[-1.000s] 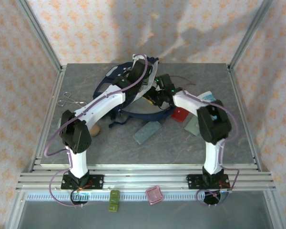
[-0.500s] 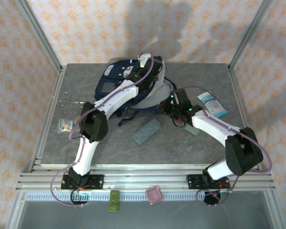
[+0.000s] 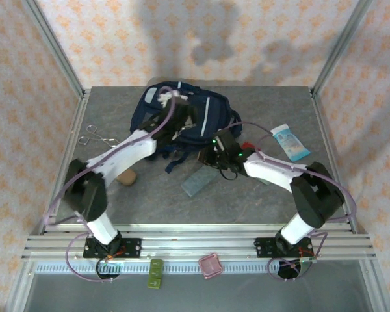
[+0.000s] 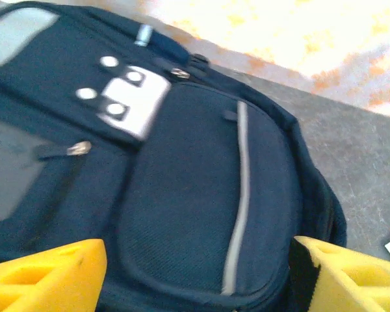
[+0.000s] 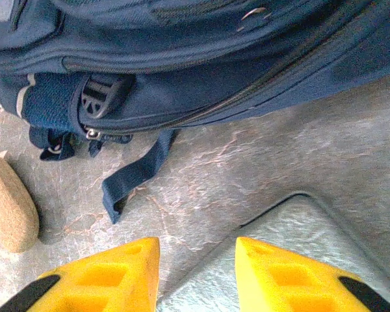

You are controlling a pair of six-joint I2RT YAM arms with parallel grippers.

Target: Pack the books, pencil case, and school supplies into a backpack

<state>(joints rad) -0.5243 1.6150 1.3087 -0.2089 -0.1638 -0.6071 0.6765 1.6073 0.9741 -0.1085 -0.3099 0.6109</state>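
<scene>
The navy backpack lies flat at the back of the table, front pocket up. My left gripper hovers over it, open, with its yellow fingers wide apart and nothing between them. The grey-blue pencil case lies in front of the backpack. My right gripper hangs open just above its far end, fingers apart over bare table. A bit of the red piece shows beside the right arm. The books and the grey-green piece are hidden.
A white-and-blue tube lies at the right. Metal scissors lie at the left edge. A tan oblong object sits left of the pencil case. A loose backpack strap trails onto the table.
The backpack has gone from held open to lying flat and shut. My left gripper came back from its top edge to over the front pocket. My right gripper moved left, over the pencil case.
</scene>
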